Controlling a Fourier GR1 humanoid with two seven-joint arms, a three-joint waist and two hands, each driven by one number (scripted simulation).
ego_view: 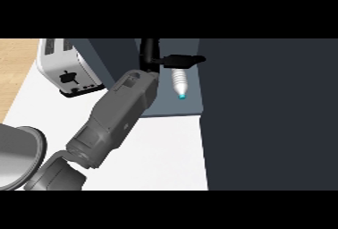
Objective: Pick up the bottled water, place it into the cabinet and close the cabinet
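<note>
- Forearm (109, 123), grey, enters from the lower left of the head view and runs diagonally up and to the right across the white counter (165, 152).
- Only one arm shows; which side it belongs to cannot be told from this view alone. It comes in at the view's left, so it is logged here as the left arm.
- Round grey metal object (16, 156) sits at the lower left edge, partly cut off by the frame, just beside the lower end of the forearm.
- Toaster (66, 67), silver with a black lever on its side, stands on the counter at the upper left, near the upper part of the forearm but apart from it.
- Strip of light wood surface (14, 67) shows at the far left, beyond the counter's edge.
- Cabinet (264, 112), dark, fills the right side of the view; a paler grey-blue shelf floor (178, 109) shows inside, beyond the counter's edge.
- Left hand (173, 60), black, is at the top of the arm, above the shelf floor, fingers pointing right above the far end of the bottled water, not holding it.
- Bottled water (179, 82) shows against the shelf floor, free of the hand, clear ribbed body, blue cap at the end nearer the viewer; whether it touches the floor cannot be told.
- Right hand does not show.
</note>
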